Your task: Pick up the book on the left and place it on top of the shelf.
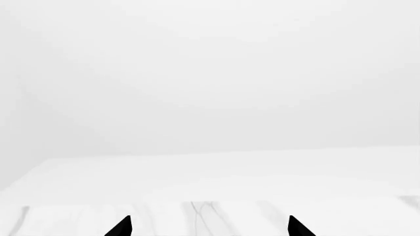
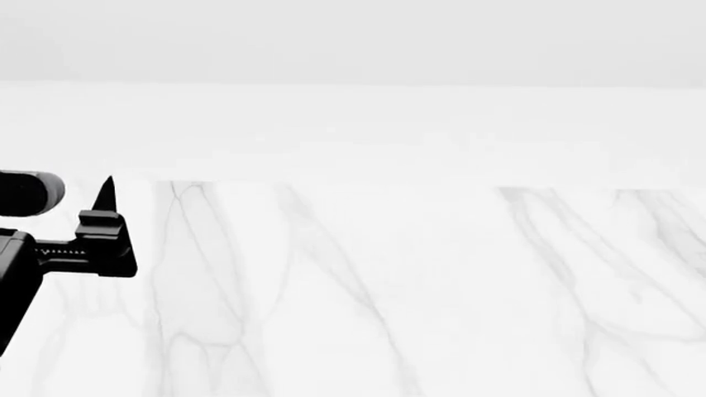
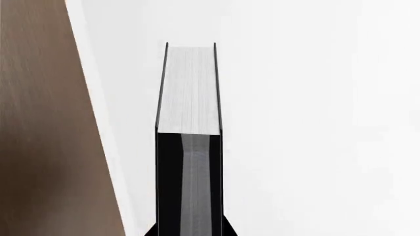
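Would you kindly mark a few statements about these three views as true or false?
1. The right gripper holds the book by its edge. True.
2. The book has red covers. False: its covers are black, with white pages between them.
3. A brown shelf board shows beside the book in the right wrist view. True.
4. The left gripper grips a book. False: its fingertips stand apart with nothing between them.
5. The head view shows two books on the table. False: only bare marble and the left arm show there.
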You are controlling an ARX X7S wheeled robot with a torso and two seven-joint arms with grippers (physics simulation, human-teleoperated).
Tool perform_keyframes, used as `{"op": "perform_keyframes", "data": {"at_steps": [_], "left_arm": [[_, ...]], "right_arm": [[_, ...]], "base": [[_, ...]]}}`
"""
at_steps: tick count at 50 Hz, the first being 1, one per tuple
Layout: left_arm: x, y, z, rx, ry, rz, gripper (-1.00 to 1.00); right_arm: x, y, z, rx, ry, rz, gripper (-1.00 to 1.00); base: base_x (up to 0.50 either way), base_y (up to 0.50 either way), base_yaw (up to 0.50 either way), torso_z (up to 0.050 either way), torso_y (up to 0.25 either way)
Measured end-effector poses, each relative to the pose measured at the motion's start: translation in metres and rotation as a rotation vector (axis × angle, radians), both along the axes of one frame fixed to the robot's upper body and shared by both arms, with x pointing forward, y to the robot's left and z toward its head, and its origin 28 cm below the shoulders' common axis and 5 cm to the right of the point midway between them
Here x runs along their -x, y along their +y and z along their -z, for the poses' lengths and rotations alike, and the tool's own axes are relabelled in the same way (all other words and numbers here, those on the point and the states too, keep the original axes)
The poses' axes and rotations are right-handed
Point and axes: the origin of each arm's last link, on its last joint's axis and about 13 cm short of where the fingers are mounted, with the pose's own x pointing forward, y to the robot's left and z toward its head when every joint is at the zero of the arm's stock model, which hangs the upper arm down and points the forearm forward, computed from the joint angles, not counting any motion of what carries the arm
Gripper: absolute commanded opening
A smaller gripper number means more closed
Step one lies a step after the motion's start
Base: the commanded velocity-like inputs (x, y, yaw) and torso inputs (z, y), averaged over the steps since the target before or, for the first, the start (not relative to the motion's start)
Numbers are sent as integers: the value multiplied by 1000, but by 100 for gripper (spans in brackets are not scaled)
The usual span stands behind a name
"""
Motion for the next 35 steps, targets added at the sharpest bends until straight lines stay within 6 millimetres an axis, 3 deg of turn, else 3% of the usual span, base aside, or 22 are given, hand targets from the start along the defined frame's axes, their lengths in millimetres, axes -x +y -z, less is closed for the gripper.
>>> {"op": "perform_keyframes", "data": {"at_steps": [6,14,35], "left_arm": [[0,1,2,2,4,-1,100],[0,1,5,3,9,-2,100],[1,3,7,0,16,-9,100]], "right_arm": [[25,-17,6,-5,-16,105,-100],[39,-26,11,-25,-90,149,-100],[42,-31,22,-103,-252,97,-100]], "base": [[0,0,1,0,0],[0,0,1,0,1],[0,0,0,0,0]]}}
